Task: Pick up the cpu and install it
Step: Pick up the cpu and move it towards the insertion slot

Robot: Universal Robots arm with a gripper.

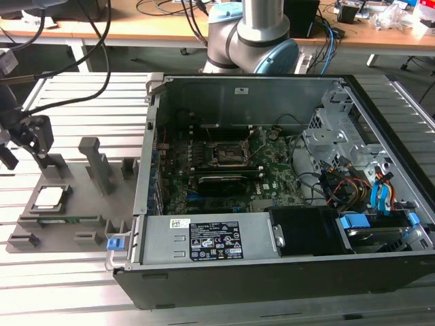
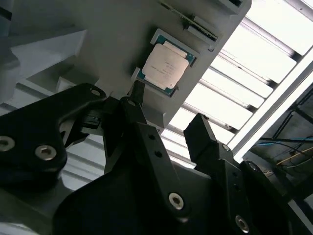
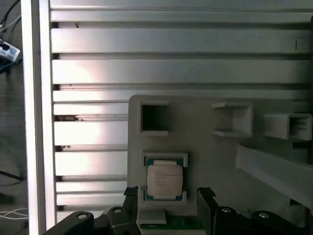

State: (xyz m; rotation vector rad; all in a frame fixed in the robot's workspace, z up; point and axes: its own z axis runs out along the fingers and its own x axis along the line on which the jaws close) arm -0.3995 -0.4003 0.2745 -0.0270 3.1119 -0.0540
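First wrist view: where does the cpu (image 3: 165, 179) sit?

Flat in its shallow nest on the grey tray (image 3: 205, 161), silvery top facing up, raised lips at two of its edges. The exterior view puts that tray on the slatted bench (image 1: 68, 285), off to the exterior view's left of the open computer case (image 1: 272, 272) and well apart from the socket (image 1: 228, 151) on the board inside.

And the hand (image 2: 167, 105)?

Its fingers are spread with nothing between them. In both wrist views one dark fingertip stands on each side of the chip, above it and not touching as far as I can judge.

What could spoil things from here?

Mostly alignment, I'd say. The chip is thin and sits low, so a fingertip that lands on a nest lip or on the tray would close over the chip without gripping it. Contact on one edge ahead of the other could tip the chip or wedge it in the nest.

Anything nearby?

An upright post (image 1: 95, 163) rises from the tray near the nest, and a sideways drift might knock it.
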